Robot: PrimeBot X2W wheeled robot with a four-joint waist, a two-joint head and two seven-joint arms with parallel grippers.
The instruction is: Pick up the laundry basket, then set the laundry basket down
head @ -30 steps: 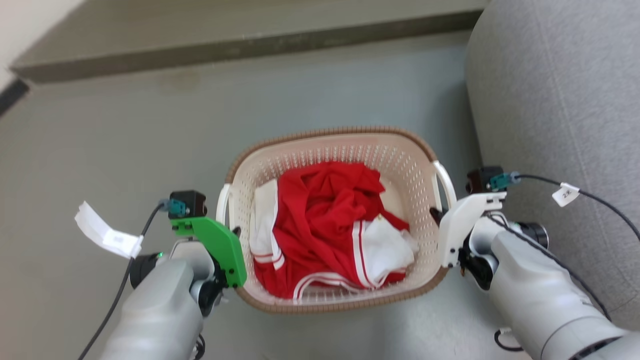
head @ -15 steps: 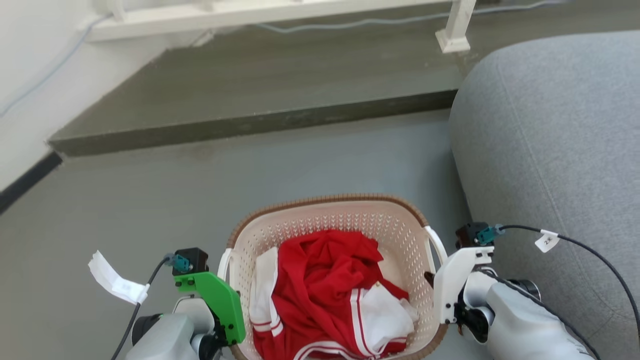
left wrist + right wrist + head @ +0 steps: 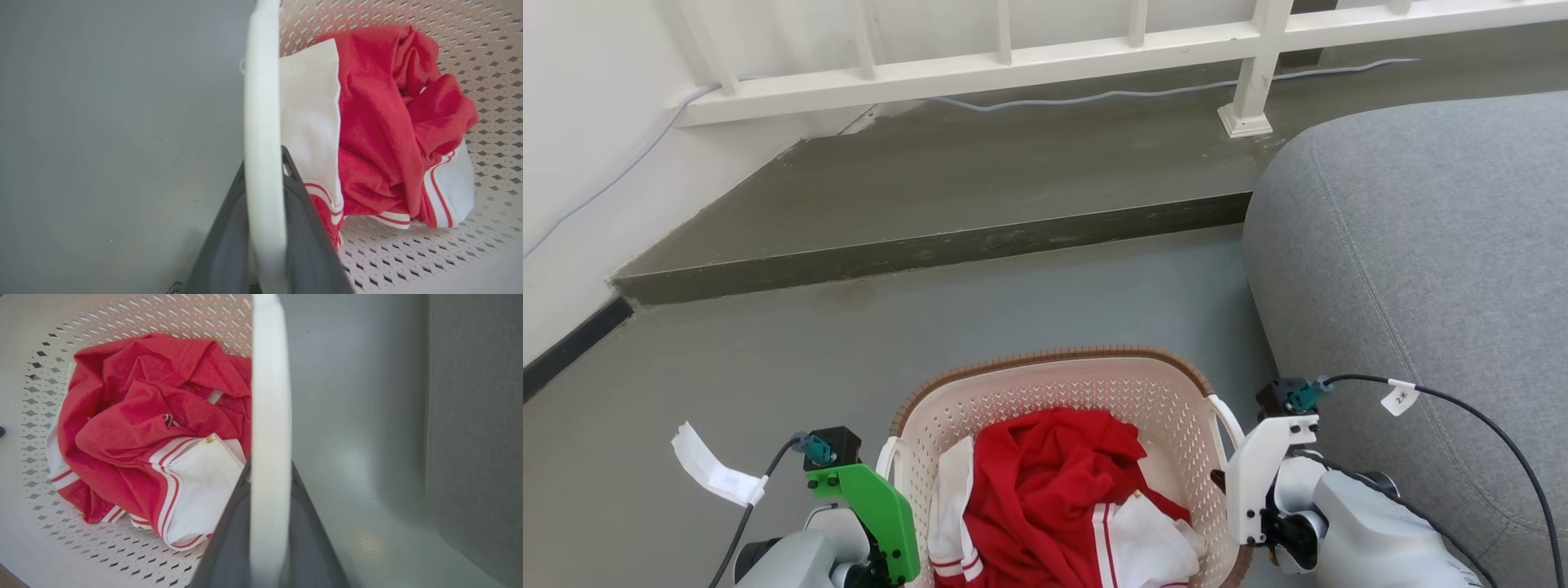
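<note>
Floor, grey and smooth, spreads across the head view. A grey upholstered sofa takes up the 3 o'clock side. A darker raised step crosses toward 12 o'clock, and a white railing stands along its far edge.

The laundry basket sits at 6 o'clock in that view, between the two arms and just beside the sofa's rounded corner. Its near part is cut off by the bottom edge. Its mouth faces up toward the camera. Its long axis runs from 9 o'clock to 3 o'clock, with a white loop handle at each short end. I cannot tell whether its base is touching the floor or hanging above it.

A crumpled red garment with white panels and striped trim lies inside the basket on the perforated bottom.

The left end effector is at the basket's 9 o'clock end. Its two dark fingers are closed on the left handle, one on each side of the white band. The right end effector is at the 3 o'clock end, clamped in the same way on the right handle.

A white paper tag hangs from the left arm's cable at 8 o'clock. A smaller tag is on the right arm's cable, over the sofa.
</note>
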